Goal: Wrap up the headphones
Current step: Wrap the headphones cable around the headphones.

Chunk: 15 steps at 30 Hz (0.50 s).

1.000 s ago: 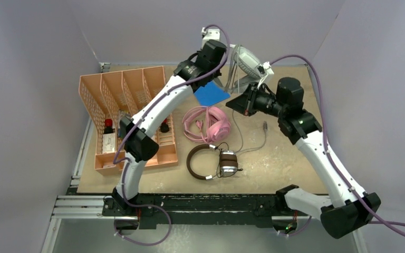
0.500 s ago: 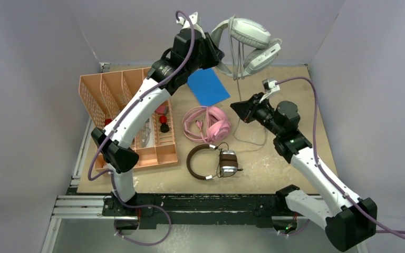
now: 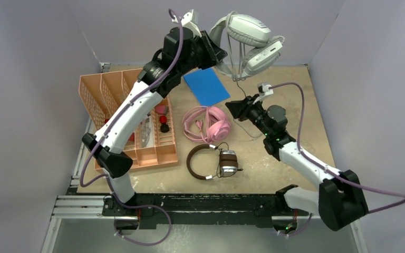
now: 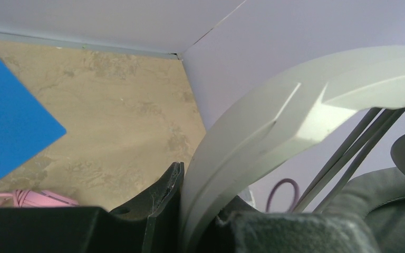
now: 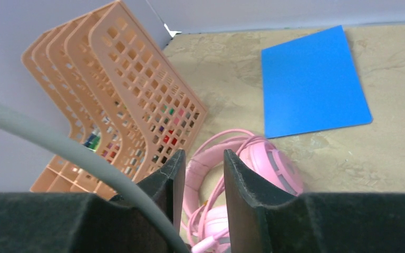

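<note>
The light-grey headphones (image 3: 250, 39) hang in the air at the back of the table. My left gripper (image 3: 213, 52) is shut on their headband (image 4: 253, 137), which fills the gap between its jaws (image 4: 198, 211). Their grey cable (image 3: 241, 103) drops to the table and crosses the outside of my right gripper's left finger (image 5: 84, 158). My right gripper (image 3: 231, 109) is open (image 5: 203, 163), with nothing between its fingers. Below it lie the pink headphones (image 3: 208, 124) (image 5: 263, 158), cable coiled. The brown-and-silver headphones (image 3: 211, 161) lie nearer the front.
A peach slotted organizer (image 3: 126, 118) (image 5: 121, 100) holding small items stands on the left. A blue sheet (image 3: 206, 87) (image 5: 311, 84) lies flat at the back centre. Purple walls close in the back and both sides.
My left arm has lifted the grey headphones higher and further back. My right gripper has opened off the grey cable and moved left and down toward the pink headphones.
</note>
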Motion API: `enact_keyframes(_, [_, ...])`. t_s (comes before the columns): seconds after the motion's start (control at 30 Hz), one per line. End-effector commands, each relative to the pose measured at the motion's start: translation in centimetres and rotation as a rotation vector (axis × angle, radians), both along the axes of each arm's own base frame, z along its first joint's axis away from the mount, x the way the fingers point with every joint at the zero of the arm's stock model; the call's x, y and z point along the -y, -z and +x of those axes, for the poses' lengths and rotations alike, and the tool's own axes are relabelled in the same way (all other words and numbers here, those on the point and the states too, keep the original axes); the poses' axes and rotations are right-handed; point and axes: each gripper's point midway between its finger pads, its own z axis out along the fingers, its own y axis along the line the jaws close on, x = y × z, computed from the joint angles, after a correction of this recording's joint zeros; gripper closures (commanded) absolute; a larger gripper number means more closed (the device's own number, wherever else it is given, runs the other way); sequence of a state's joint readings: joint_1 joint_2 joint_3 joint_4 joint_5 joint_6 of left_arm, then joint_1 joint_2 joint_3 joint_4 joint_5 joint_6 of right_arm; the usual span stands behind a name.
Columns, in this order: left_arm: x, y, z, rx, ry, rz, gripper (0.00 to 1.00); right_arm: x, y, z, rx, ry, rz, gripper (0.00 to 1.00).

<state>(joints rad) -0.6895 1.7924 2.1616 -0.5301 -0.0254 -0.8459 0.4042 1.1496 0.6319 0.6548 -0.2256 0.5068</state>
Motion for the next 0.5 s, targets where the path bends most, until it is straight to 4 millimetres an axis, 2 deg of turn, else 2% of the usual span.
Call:
enact_keyframes(0.0, [-1.9,-9.7,-4.4,0.160,0.071,-0.204,1.00,0.3,-2.8,1.5,0.186,0.050,0.065,0.63])
enact_keyframes(0.1, [-2.0,-10.0,-4.8,0.158,0.084,-0.204,1.00,0.1,-2.3,2.5,0.219,0.059,0.062,0.62])
enact_keyframes(0.23, [-2.5,-11.0,-5.7,0.180,0.095,-0.194,1.00,1.7,-0.3,3.3,0.214,0.111,0.068,0.66])
enact_keyframes(0.37, [-2.4,-12.7,-7.9,0.259,0.192,-0.206,1.00,4.3,2.8,4.0,0.125,0.110,0.068,0.82])
enact_keyframes(0.47, [-2.2,-12.5,-10.1,0.350,0.306,-0.127,1.00,6.5,4.2,4.0,0.039,0.063,0.094,0.94])
